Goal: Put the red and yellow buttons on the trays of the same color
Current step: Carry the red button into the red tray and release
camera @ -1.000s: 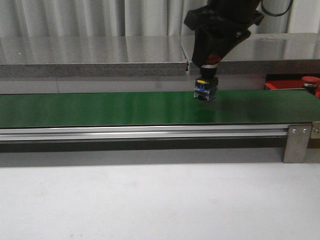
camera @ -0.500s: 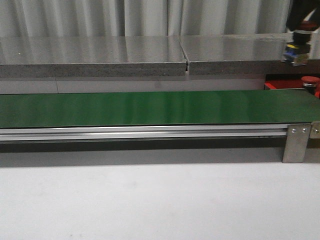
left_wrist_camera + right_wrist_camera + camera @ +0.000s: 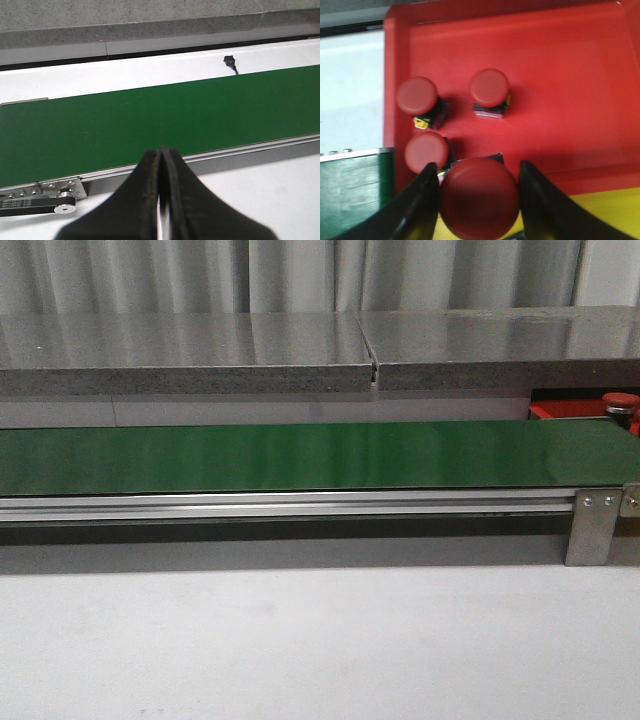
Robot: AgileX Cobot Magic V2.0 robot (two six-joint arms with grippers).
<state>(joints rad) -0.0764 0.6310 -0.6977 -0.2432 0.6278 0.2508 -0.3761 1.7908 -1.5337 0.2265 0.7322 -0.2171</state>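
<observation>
Red-capped button (image 3: 479, 197) clamped in right gripper (image 3: 475, 200) above red tray (image 3: 560, 65); left gripper (image 3: 161, 200) pressed together.

Front view: bright red flat plastic tray (image 3: 551, 410) is mostly hidden behind the long green belt (image 3: 300, 455) and cut by the right edge; only a sliver shows. One red-capped push button (image 3: 620, 403) there is half cut off, body barely visible.

Right wrist view: large glossy red-domed button (image 3: 479, 197) between the black fingers (image 3: 417, 210) is blurred, its body hidden under its own cap, and cut by the bottom edge. Can't tell whether the pads touch it. It overlaps the nearest small red button (image 3: 426, 152). A yellow surface (image 3: 600, 215) is cut at the bottom.

Left wrist view: small dark object (image 3: 229, 61) beyond the belt, too small to identify.
</observation>
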